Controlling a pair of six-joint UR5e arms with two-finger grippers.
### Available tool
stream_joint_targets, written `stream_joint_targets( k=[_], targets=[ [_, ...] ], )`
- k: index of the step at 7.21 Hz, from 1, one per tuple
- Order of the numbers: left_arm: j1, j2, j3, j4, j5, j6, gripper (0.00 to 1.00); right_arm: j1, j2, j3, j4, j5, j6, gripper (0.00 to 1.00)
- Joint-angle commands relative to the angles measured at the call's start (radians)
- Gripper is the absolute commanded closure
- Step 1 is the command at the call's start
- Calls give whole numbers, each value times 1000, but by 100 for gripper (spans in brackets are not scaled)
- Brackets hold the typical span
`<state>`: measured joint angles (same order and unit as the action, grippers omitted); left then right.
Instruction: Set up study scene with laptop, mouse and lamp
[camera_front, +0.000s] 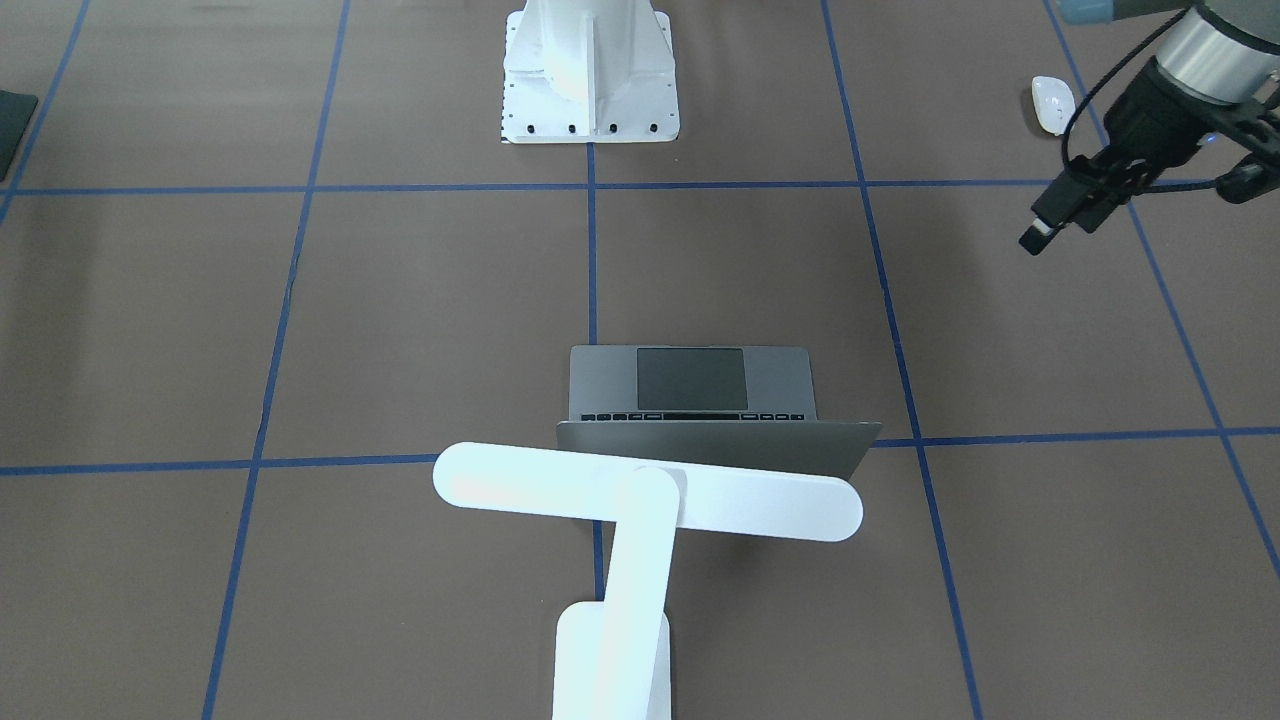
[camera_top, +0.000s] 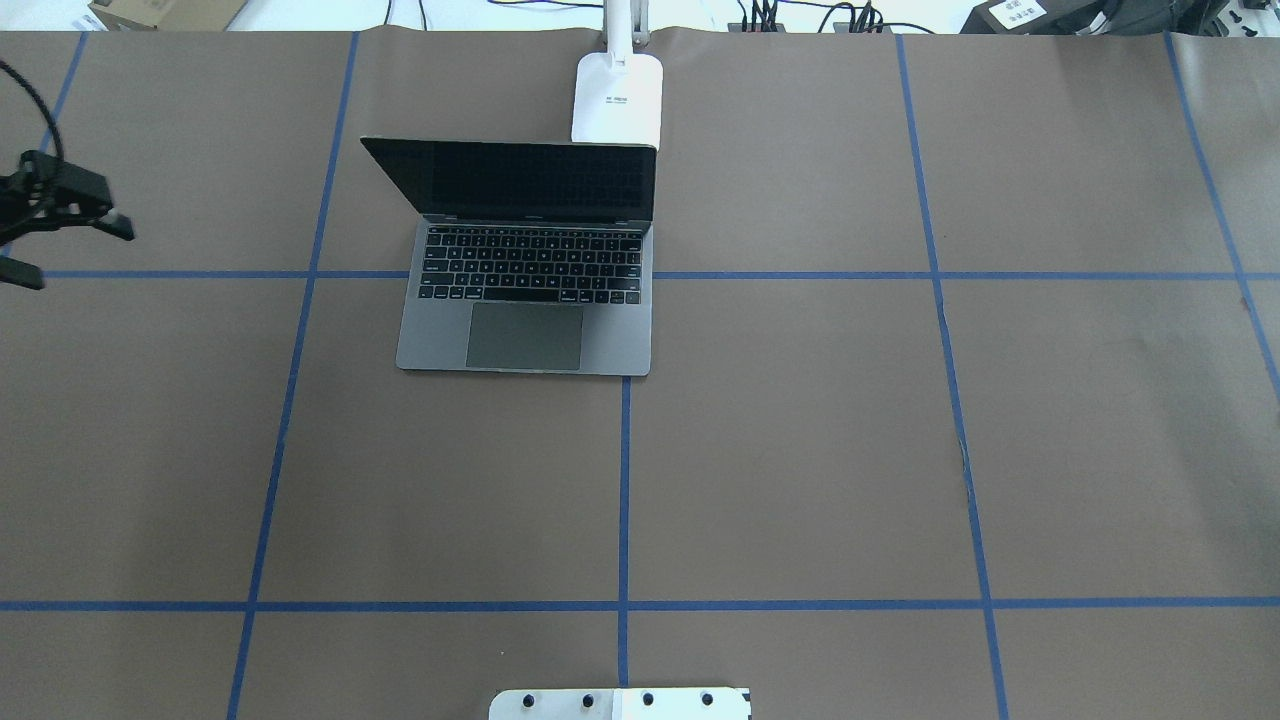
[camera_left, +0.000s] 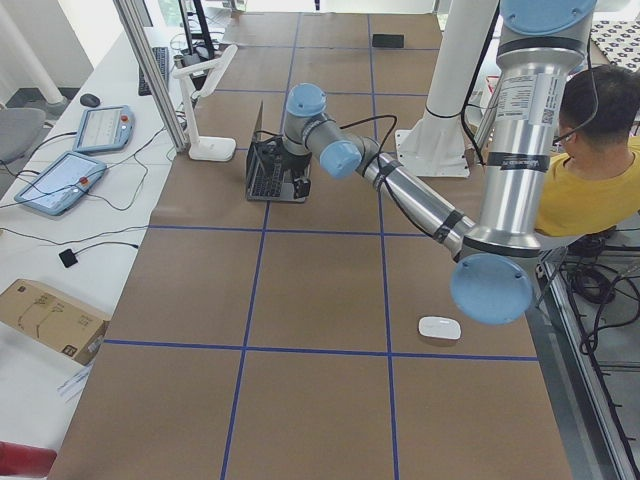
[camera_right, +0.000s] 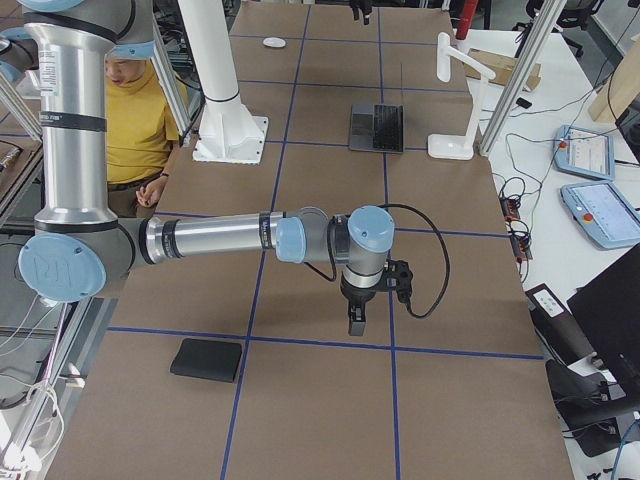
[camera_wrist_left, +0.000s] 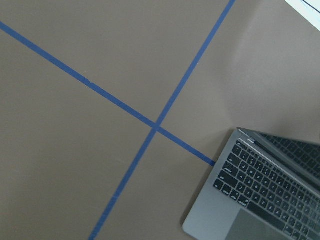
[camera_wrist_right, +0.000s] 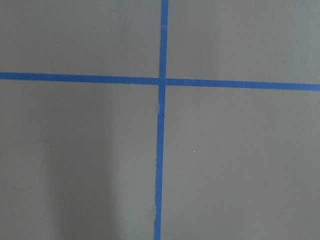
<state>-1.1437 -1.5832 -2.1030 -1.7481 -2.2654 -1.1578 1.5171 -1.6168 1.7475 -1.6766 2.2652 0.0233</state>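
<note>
Laptop (camera_top: 525, 300) open mid-table (camera_top: 800, 450), lamp (camera_top: 617, 100) behind it at the edge. Left gripper (camera_top: 75, 255) gapes, empty; right gripper (camera_right: 356, 325) jaws: can't tell.

The slim grey laptop (camera_top: 525, 330) sits open on the tabletop (camera_top: 800, 450), its screen dark and its keyboard and trackpad facing the robot's side. The white T-shaped lamp (camera_front: 640, 500) stands upright just behind its lid. The small white oval mouse (camera_front: 1052, 104) lies flat, well apart from both.

Brown table (camera_top: 800, 450), blue tape grid (camera_top: 623, 480); white bench (camera_right: 560, 250) out past the right gripper (camera_right: 356, 326) jaws with two teach pendants (camera_right: 598, 212), cables; cardboard box (camera_left: 50, 318); bright even light
</note>
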Motion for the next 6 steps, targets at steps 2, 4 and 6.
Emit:
stream_joint_targets(
  k=[2, 4, 6],
  targets=[
    [-172, 239, -2, -1, -28, 612, 0, -8, 11, 15, -3, 23, 6, 0],
    [-269, 307, 41, -2, -28, 847, 0, -6, -68, 50, 0, 105, -12, 0],
    [-283, 312, 66, -7, -28, 863, 0, -5, -206, 113, 0, 108, -19, 0]
  ],
)
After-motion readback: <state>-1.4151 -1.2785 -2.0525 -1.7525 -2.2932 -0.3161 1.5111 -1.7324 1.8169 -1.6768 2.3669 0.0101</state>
